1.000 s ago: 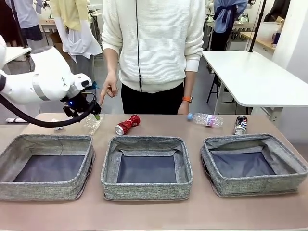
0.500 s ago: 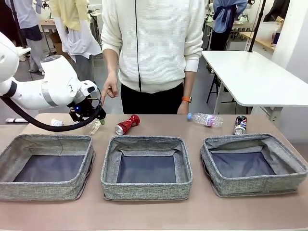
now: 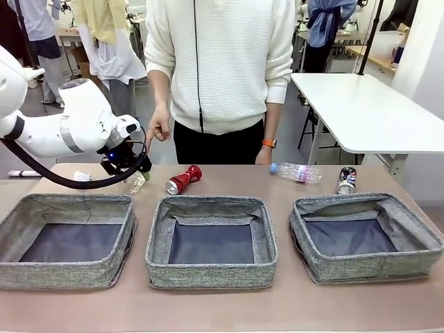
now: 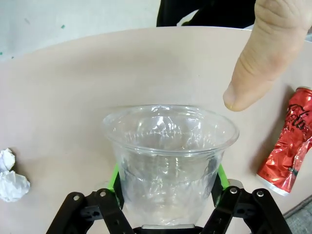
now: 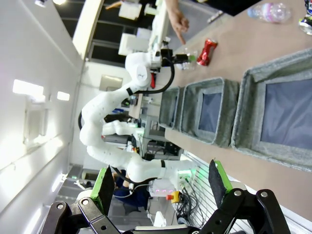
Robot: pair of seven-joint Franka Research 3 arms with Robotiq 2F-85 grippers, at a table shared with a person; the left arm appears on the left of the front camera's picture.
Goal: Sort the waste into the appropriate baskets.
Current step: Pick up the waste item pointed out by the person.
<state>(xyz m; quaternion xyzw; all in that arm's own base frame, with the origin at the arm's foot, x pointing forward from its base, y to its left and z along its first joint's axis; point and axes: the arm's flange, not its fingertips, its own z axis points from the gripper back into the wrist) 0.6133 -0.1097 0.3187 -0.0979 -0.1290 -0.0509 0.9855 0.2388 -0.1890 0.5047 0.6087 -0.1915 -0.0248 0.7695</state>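
My left gripper (image 4: 168,181) is shut on the clear plastic cup (image 4: 168,146), with a green pad pressed on each side of its wall. In the front view that gripper (image 3: 142,172) holds the cup (image 3: 135,182) low over the table behind the left basket (image 3: 41,270). The person's finger (image 4: 258,58) points at the cup. The red soda can (image 3: 184,180) lies right of it and the paper wad (image 3: 82,176) left of it. The bottle (image 3: 297,172) and the dark crushed can (image 3: 347,180) lie behind the right basket (image 3: 409,267). My right gripper (image 5: 162,187) hangs open, far from the table.
The middle basket (image 3: 211,274) stands between the other two, and all three show bare dark bottoms. The person stands at the far edge, with a hand (image 3: 157,130) above the cup. A white table (image 3: 368,111) stands behind on the right.
Over the last second my left arm shifted right and its fingers settled around the cup. The paper wad came into fuller sight beside the arm. Little has moved in the last half second.
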